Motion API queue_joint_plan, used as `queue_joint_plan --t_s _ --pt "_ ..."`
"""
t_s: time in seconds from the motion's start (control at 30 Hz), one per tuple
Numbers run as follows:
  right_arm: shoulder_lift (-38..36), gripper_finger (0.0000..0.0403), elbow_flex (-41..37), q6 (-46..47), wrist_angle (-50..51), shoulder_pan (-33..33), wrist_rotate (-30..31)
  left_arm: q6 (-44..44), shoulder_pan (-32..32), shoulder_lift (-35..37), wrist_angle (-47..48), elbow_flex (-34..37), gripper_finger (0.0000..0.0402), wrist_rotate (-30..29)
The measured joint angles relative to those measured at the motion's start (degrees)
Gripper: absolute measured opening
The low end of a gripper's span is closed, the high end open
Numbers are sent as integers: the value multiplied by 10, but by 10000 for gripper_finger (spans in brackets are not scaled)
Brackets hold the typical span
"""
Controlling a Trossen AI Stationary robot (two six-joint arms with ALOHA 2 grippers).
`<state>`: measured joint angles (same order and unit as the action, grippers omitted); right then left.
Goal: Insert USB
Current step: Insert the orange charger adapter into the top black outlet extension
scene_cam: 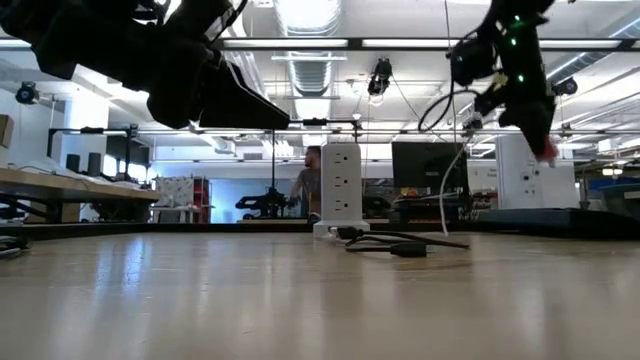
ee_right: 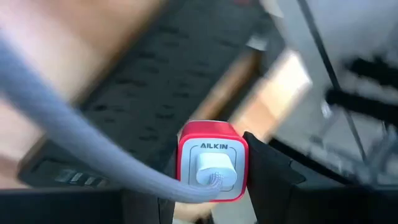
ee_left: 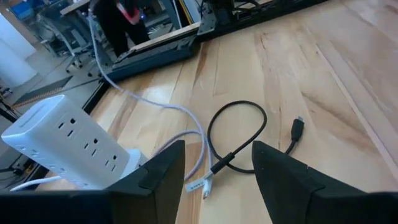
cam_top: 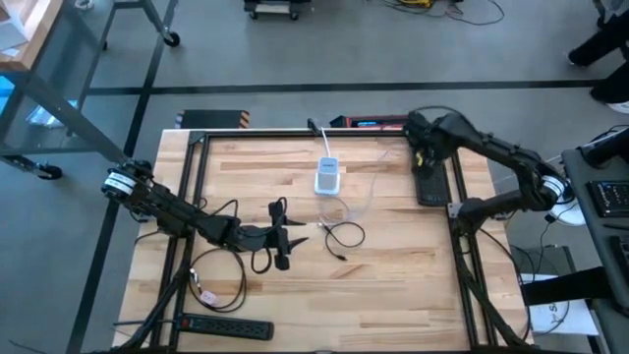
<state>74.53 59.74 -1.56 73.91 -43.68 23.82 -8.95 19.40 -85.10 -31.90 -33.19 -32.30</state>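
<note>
A red charger block (ee_right: pixel 212 149) marked AILKIN has a grey braided cable (ee_right: pixel 81 143) plugged into its face. My right gripper (ee_right: pixel 212 171) is shut on it above the black power strip (cam_top: pixel 430 183) at the table's right edge. The cable trails slack to the table near the white socket tower (cam_top: pixel 327 177), which stands upright at the far middle. A black USB cable (ee_left: pixel 239 134) lies looped on the wood, its plug end (ee_left: pixel 298 127) free. My left gripper (ee_left: pixel 217 180) hovers open over the table's middle, near that loop. My right gripper pinches the red charger block by two opposite sides (ee_right: pixel 184 163), one finger (ee_right: pixel 270 174) on each. The cable-socket face points back at the wrist camera. The block is lifted clear above the black power strip (ee_right: pixel 155 74), and the grey cable hangs slack from it.
A second black power strip (cam_top: pixel 226 326) and a loose cable (cam_top: pixel 211 280) lie at the near left. The grey cable's free end (ee_left: pixel 202 186) lies by the tower's base. Black frame rails (cam_top: pixel 187 187) border the table. A person (scene_cam: pixel 312 180) shows in the room behind.
</note>
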Motion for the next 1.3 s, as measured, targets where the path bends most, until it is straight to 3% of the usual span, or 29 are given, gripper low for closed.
queue_joint_plan --t_s 0.17,0.33,0.67,0.8,1.17,1.3 --pt "-30 135 -112 -65 -88 21 -66 5 0 0 4 0 165 0" --pt "-54 135 -165 -104 -120 34 -81 5 0 0 3 0 166 -1" --pt "-113 135 -176 -211 -131 56 -160 -7 -2 0 -5 0 162 -1" --pt "-126 135 -182 -255 -130 56 -164 -10 -2 0 -11 0 156 -1" --pt "-108 134 -216 -362 -189 56 -173 -11 -4 0 -55 0 143 -1" --pt "-109 134 -224 -374 -227 56 -203 -11 -4 0 -56 0 138 -1"
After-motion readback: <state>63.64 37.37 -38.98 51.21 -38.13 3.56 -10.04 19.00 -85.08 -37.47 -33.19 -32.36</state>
